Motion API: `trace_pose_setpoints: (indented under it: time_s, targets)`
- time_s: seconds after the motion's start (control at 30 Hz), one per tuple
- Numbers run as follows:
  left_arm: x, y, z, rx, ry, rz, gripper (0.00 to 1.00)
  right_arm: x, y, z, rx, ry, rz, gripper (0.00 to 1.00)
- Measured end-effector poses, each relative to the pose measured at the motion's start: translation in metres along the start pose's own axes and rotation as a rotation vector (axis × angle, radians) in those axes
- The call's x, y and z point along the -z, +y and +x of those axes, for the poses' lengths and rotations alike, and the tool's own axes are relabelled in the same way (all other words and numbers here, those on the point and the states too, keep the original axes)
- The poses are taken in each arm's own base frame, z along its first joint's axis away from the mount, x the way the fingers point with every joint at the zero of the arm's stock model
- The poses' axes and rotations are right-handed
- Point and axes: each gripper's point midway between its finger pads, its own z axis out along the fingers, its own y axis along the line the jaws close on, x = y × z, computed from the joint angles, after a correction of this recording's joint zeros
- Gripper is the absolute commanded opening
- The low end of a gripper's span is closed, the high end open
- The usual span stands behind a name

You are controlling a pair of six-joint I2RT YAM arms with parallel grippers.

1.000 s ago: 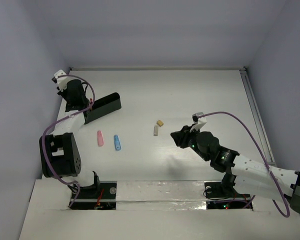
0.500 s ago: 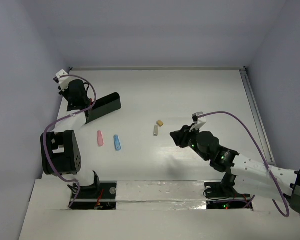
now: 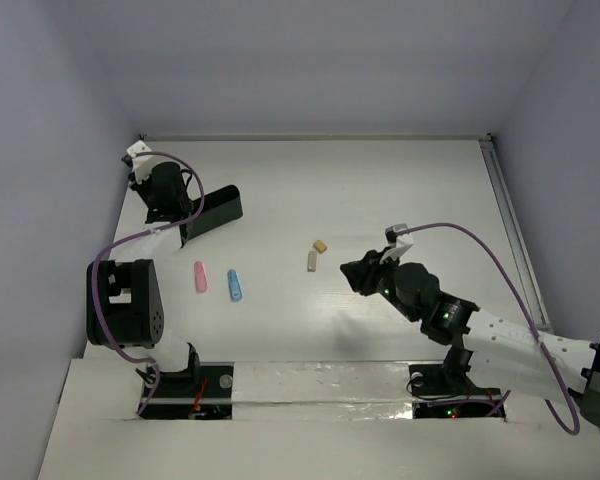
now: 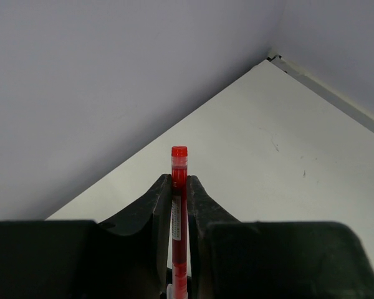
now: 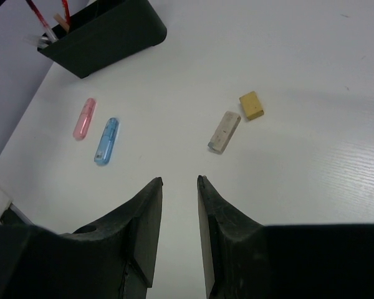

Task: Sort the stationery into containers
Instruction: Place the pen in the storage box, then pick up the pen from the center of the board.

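My left gripper (image 4: 179,182) is shut on a red pen (image 4: 179,187), whose cap end sticks out past the fingertips. In the top view the left gripper (image 3: 158,190) hangs at the left end of the long black box (image 3: 208,213). My right gripper (image 5: 179,182) is open and empty above the table, short of a white eraser block (image 5: 224,132) and a beige block (image 5: 251,104). A pink capsule (image 5: 84,118) and a blue capsule (image 5: 106,140) lie to the left. The black box (image 5: 106,34) holds several pens (image 5: 37,18).
The side wall stands close on the left of the left arm. The right arm (image 3: 480,335) stretches across the near right of the table. The blocks (image 3: 316,254) lie mid-table, the capsules (image 3: 217,280) to their left.
The left gripper has turned and shifted a little right, toward the black box's left end, still holding the red pen. The right arm has not moved.
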Motion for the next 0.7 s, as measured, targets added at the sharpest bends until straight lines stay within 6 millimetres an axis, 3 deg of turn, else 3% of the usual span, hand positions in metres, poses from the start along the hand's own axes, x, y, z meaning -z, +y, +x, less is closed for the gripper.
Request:
trace_pose_setpoints:
  time_s: [0.3, 0.6, 0.63, 0.7]
  targets:
    - [0.003, 0.003, 0.003, -0.019, -0.002, -0.017, 0.24, 0.001, 0.001, -0.003, -0.004, -0.009, -0.006, 0.35]
    - [0.021, -0.011, 0.003, -0.039, -0.010, 0.014, 0.28, 0.000, 0.001, -0.001, -0.003, -0.005, -0.003, 0.35]
    - [0.025, -0.014, 0.001, -0.038, -0.009, 0.026, 0.28, 0.000, 0.001, -0.001, -0.003, -0.005, -0.003, 0.33]
    - [0.036, -0.018, -0.009, -0.020, -0.018, 0.052, 0.28, 0.000, 0.000, 0.000, 0.003, -0.002, -0.002, 0.19]
